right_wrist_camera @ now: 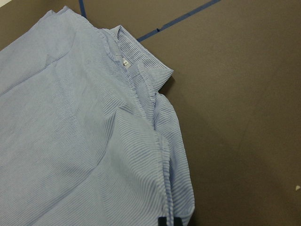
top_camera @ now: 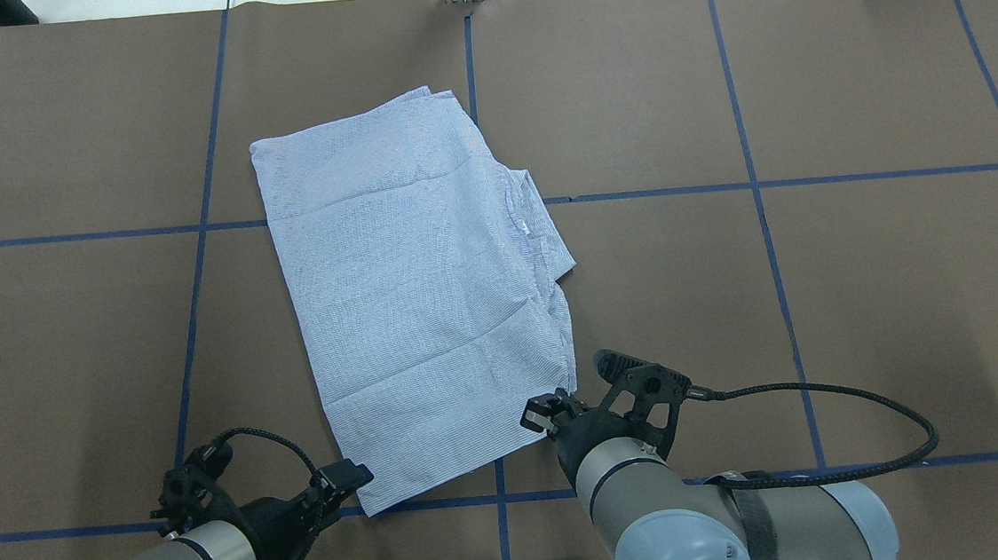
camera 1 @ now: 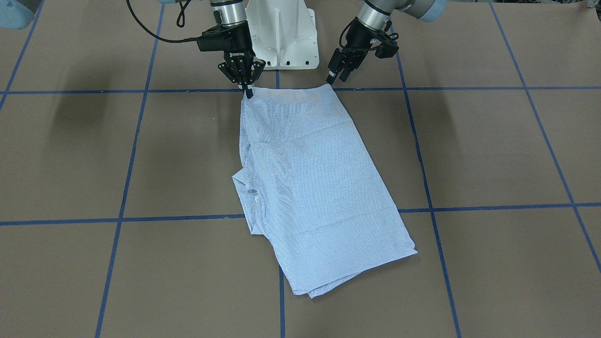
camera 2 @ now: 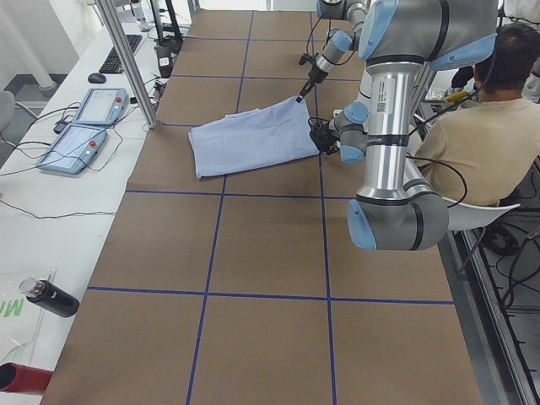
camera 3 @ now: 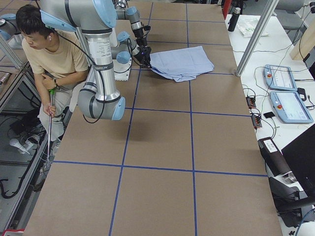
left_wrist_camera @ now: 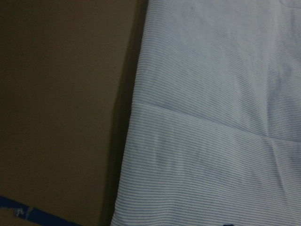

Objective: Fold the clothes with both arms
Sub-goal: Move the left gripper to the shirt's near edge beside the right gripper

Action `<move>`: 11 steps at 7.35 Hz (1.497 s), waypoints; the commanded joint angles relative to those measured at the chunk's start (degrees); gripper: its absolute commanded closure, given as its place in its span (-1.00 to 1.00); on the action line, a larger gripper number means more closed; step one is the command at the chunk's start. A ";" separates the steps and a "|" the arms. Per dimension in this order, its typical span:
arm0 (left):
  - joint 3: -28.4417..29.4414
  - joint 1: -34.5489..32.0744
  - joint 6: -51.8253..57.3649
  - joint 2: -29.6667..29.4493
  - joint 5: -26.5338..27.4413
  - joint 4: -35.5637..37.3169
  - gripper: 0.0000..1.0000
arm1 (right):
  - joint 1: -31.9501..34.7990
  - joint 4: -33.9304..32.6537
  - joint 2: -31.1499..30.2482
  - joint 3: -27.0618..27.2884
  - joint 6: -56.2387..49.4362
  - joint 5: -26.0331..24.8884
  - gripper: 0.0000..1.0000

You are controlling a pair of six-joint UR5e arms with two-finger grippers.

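In the overhead view the folded shirt [top_camera: 412,305] lies on the table [top_camera: 820,290] as a long panel slanting from lower centre toward the upper left. Its long axis runs away from both grippers, which sit at the two corners of its bottom short edge. The right gripper [camera 1: 247,90] has its fingers pinched together on its corner; the left gripper [camera 1: 336,75] is just at the other corner, though it is not clamped yet. Neither arm is nearer, so the fold likely carries that edge up the frame.
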 commanded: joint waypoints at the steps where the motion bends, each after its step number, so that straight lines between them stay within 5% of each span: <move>1: 4.55 0.46 -4.42 -3.76 0.34 1.30 -0.11 | 0.00 0.09 0.05 0.01 0.00 -0.10 1.00; 6: 3.69 0.55 -3.46 -3.33 0.07 1.56 -0.16 | 0.00 0.00 0.05 0.09 0.00 -0.45 1.00; 7: 3.78 0.55 -3.89 -3.42 0.25 1.56 0.21 | -0.09 0.00 0.05 0.09 0.00 -0.54 1.00; 8: 3.78 0.55 -3.90 -3.42 0.25 1.56 0.97 | 0.00 0.00 0.05 0.09 0.00 -0.54 1.00; 11: 3.34 0.72 -3.54 -3.42 0.34 1.65 1.00 | 0.00 0.00 -0.04 0.09 0.00 -0.54 1.00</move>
